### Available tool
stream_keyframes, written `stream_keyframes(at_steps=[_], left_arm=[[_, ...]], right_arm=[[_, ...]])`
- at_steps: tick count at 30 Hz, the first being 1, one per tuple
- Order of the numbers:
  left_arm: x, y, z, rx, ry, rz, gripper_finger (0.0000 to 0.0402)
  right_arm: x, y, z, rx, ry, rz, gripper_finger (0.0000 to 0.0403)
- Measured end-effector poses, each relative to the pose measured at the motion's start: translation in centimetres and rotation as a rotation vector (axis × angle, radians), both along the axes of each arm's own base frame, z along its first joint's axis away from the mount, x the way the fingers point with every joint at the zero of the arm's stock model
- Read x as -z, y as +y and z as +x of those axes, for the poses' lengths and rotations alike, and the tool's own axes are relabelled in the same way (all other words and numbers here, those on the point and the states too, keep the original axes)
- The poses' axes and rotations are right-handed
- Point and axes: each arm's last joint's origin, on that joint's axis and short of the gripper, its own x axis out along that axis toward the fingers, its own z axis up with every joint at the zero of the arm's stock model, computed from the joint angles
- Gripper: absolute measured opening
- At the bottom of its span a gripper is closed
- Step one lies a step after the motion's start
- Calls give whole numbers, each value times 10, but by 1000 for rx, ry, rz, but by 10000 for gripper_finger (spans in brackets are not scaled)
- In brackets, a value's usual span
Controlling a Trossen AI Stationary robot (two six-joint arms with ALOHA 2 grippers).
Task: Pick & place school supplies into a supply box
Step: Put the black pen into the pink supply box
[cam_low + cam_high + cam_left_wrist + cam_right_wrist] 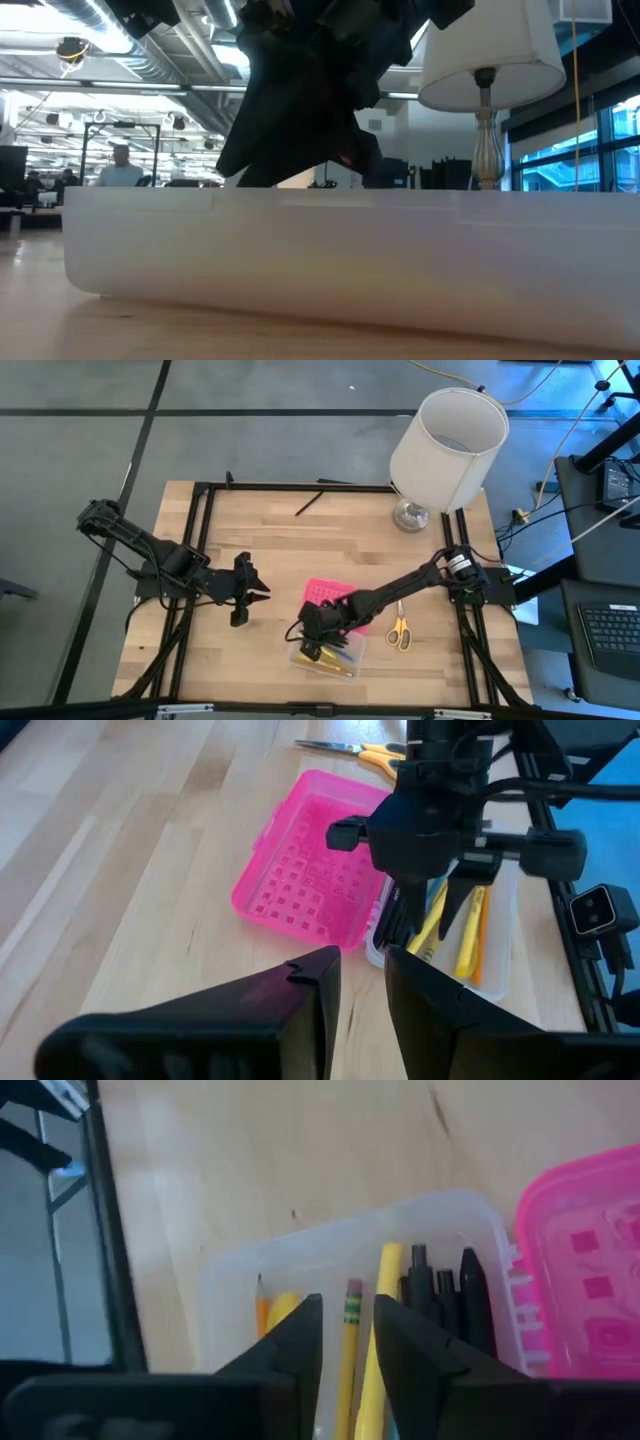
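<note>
Pink-lidded supply box (330, 622) near counter (250, 540) front edge; scissors (399, 631) beside; lamp (447, 448) behind. Our right hand (347, 1342) narrowly parted astride pencil (349, 1350) in box. Left hand (360, 990) slightly apart, empty.

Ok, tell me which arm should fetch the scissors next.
Right. Its claw hangs over the box, and the scissors lie just beside it on that arm's side. The left claw waits across the box, farther from them.
</note>
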Motion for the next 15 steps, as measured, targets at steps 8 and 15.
stream_keyframes(at_steps=[8,15], left_arm=[[0,0,0,1,0,0,75],[0,0,0,-3,-4,3,75]], right_arm=[[-60,0,-26,-31,-47,-53,98],[-102,23,-81,-54,-77,-170,98]])
